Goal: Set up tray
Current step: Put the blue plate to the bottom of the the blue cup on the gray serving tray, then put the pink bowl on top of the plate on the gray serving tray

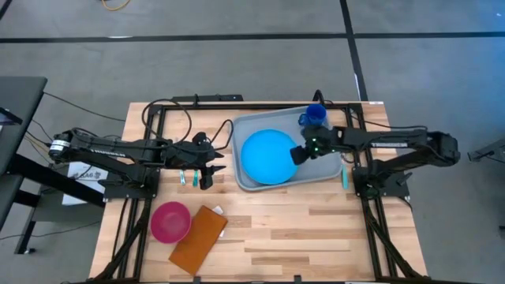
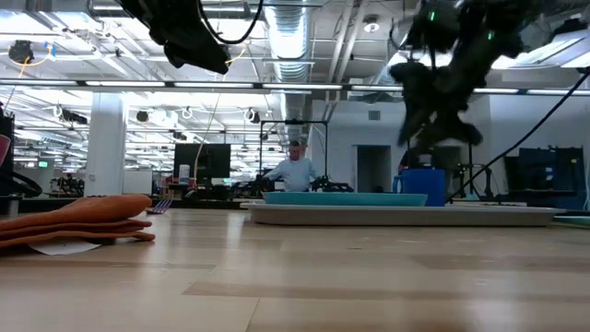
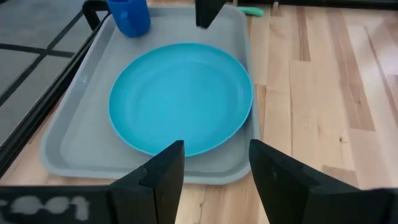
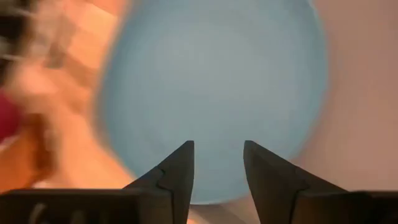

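The pale grey-blue tray (image 1: 323, 167) lies flat on the far right part of the table. On it rest the round bright-blue plate (image 1: 270, 156) and, in its far corner, a blue cup (image 1: 314, 116). My right gripper (image 1: 300, 154) is open and hangs above the plate's right edge, raised clear of it in the low view (image 2: 438, 115); its wrist view shows the plate (image 4: 217, 81) beneath the fingers. My left gripper (image 1: 209, 170) is open and held in the air left of the tray, facing the plate (image 3: 180, 96) and the tray (image 3: 81, 143).
A pink bowl (image 1: 170, 222) and an orange-brown napkin (image 1: 199, 237) lie near the table's near left. Teal utensils lie under my left gripper (image 1: 189, 177) and right of the tray (image 1: 345, 177). Bare wood spreads across the near right. A person (image 2: 295, 171) stands far behind the table.
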